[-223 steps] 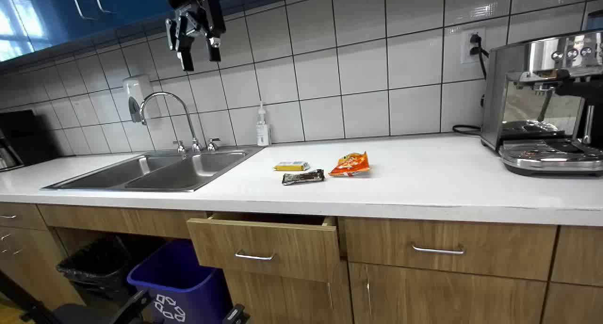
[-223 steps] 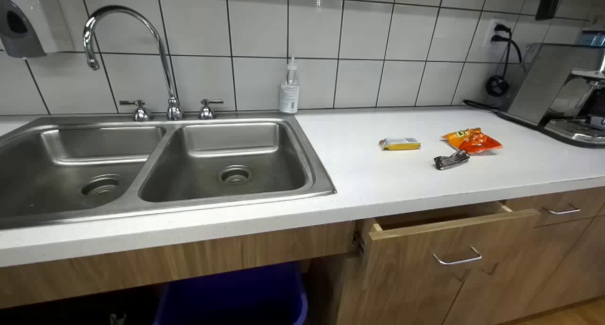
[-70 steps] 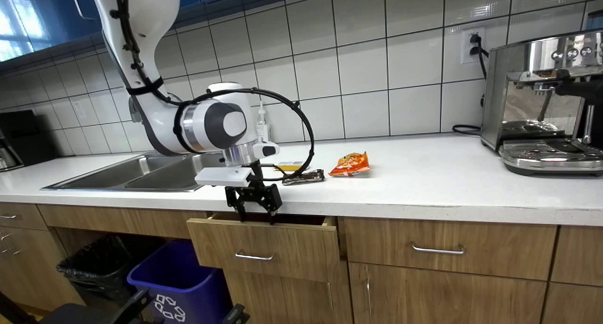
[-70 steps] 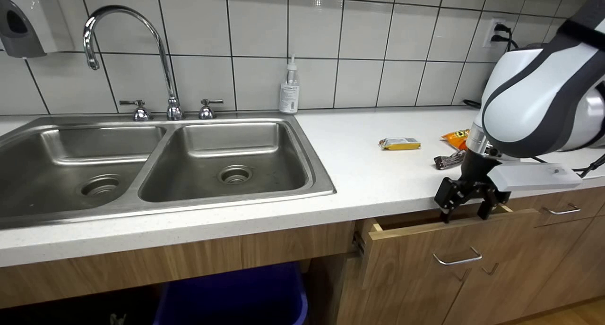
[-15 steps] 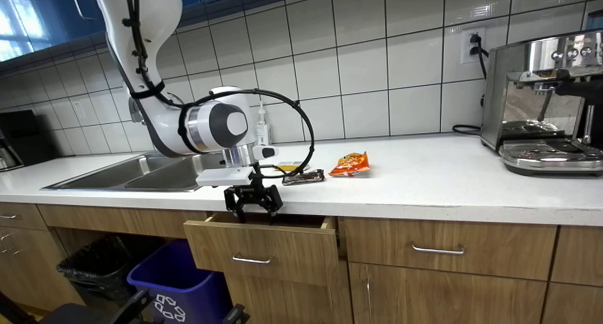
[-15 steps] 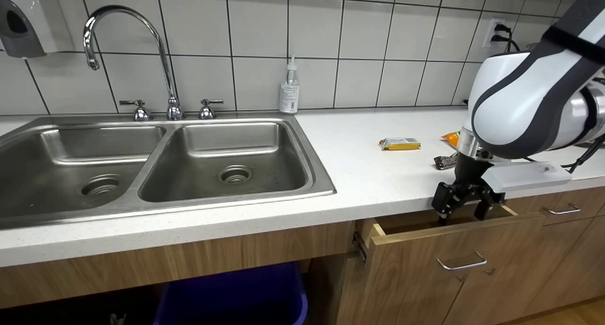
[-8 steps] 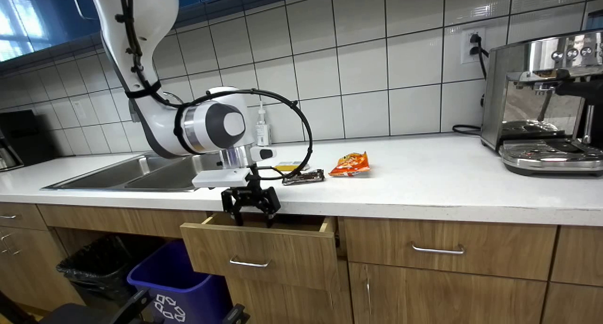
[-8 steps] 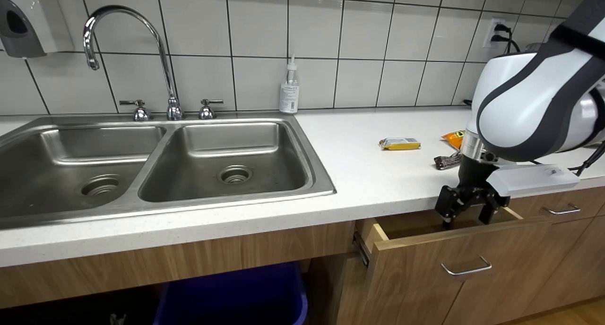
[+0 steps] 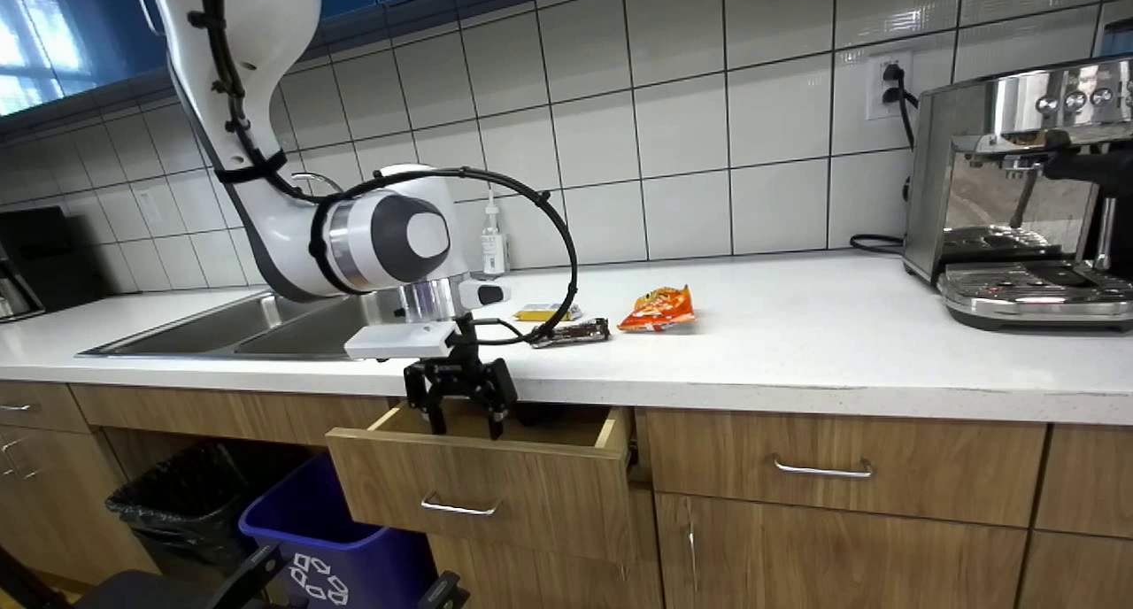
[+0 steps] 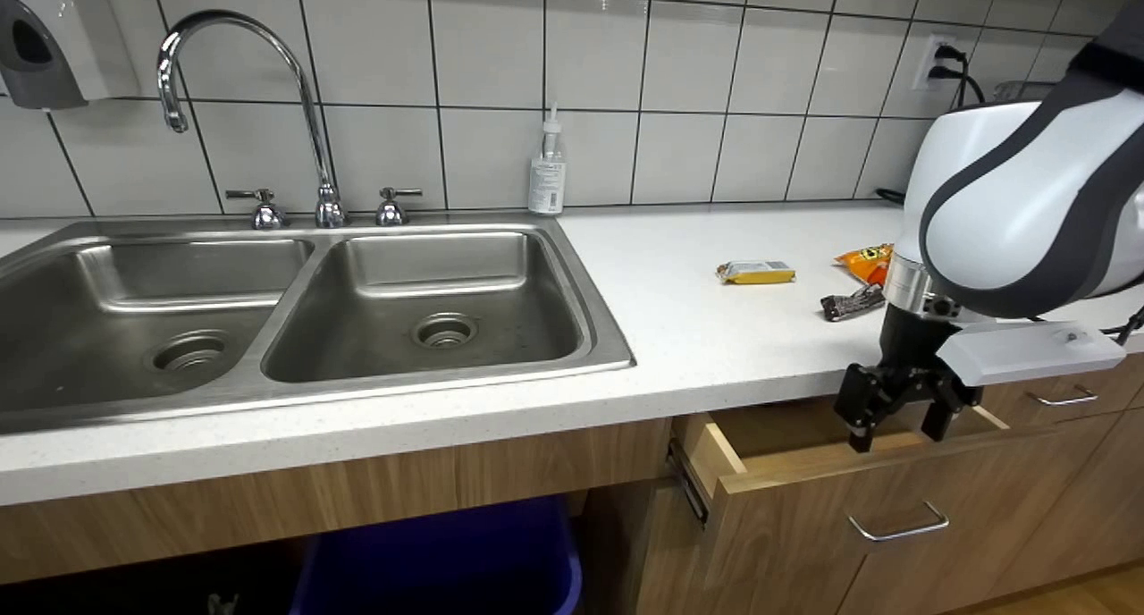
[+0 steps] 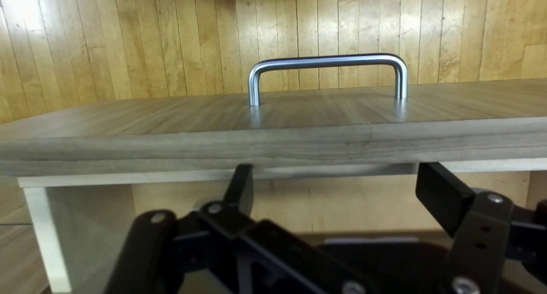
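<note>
My gripper (image 9: 466, 425) is open and empty, pointing down into a pulled-out wooden drawer (image 9: 482, 489). In an exterior view the gripper (image 10: 897, 434) has its fingertips just behind the drawer's front panel (image 10: 795, 526). In the wrist view the fingers (image 11: 335, 168) are wide apart at the inner side of the front panel's top edge (image 11: 299, 146); they appear to touch it. The metal handle (image 11: 327, 62) is on the outer face. A yellow bar (image 10: 756, 273), a dark-wrapped bar (image 10: 849, 304) and an orange packet (image 9: 659, 309) lie on the counter behind the gripper.
A double steel sink (image 10: 290, 302) with a faucet (image 10: 313, 114) is beside the drawer. A pump bottle (image 10: 547, 181) stands by the wall. A coffee machine (image 9: 1036, 184) stands on the counter (image 9: 797, 326). A blue bin (image 9: 310, 525) and a black-lined bin (image 9: 186, 494) are below.
Earlier the gripper was high above the drawer, then came down into it. Over the last second it moved outward and the drawer slid further open with it. The counter items have not moved.
</note>
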Robot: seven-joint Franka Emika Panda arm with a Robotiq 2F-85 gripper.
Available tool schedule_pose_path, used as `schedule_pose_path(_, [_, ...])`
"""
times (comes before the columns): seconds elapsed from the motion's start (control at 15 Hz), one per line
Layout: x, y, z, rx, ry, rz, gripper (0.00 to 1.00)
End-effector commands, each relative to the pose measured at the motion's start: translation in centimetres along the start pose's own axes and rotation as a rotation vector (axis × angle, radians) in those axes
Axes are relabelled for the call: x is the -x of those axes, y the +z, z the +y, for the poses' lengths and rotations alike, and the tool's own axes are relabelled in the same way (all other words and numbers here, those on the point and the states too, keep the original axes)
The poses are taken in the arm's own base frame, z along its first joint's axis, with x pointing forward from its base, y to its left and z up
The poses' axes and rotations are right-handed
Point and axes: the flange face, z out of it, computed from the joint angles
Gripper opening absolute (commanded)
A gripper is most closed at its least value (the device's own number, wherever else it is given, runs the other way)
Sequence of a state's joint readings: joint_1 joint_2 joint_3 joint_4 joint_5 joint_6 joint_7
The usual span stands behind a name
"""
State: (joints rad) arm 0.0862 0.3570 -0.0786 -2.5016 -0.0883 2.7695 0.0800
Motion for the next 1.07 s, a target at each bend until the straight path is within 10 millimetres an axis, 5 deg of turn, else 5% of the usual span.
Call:
schedule_pose_path(0.0, [2.9, 0.0, -1.1, 0.013, 0.006, -0.040, 1.00])
schedule_pose_path(1.0, [7.5, 0.7, -1.7, 0.018, 0.031, -0.101, 1.00])
